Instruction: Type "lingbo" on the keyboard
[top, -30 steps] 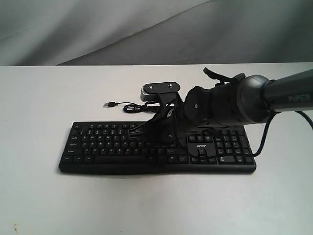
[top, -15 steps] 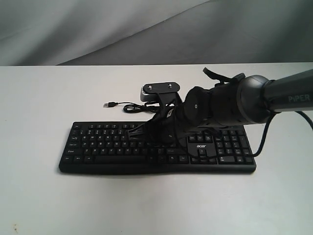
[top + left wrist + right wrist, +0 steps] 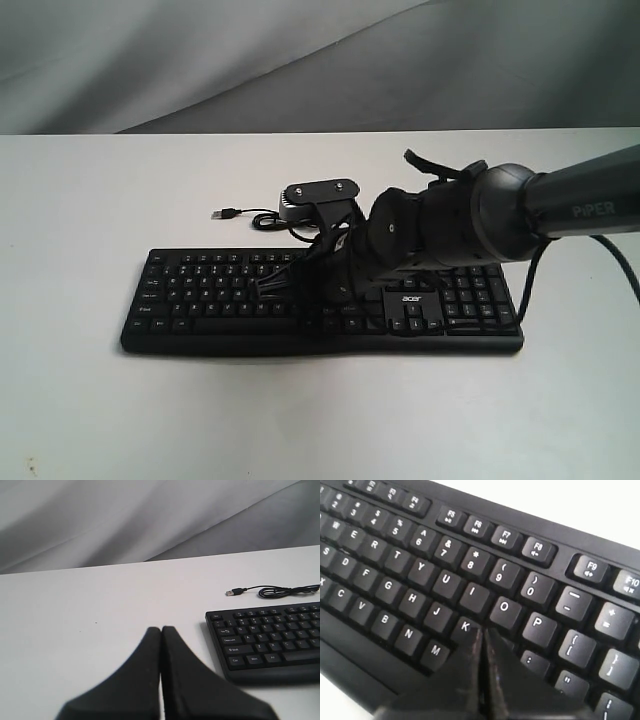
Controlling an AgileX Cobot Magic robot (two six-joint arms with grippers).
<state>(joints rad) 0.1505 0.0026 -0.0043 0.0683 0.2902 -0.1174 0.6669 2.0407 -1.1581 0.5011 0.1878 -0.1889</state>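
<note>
White table (image 3: 80, 200), keyboard (image 3: 200, 300) mid-surface, right gripper (image 3: 481, 632) closed (tip by K), left gripper (image 3: 161, 629) closed

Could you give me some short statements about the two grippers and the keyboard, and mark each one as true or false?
1. The right gripper is shut, its tips above the letter keys of the keyboard. True.
2. The left gripper presses a key. False: it is shut above the table, beside the keyboard.
3. The USB plug sits in a socket. False: it lies loose on the table.
4. The keyboard has a number pad. True.
</note>
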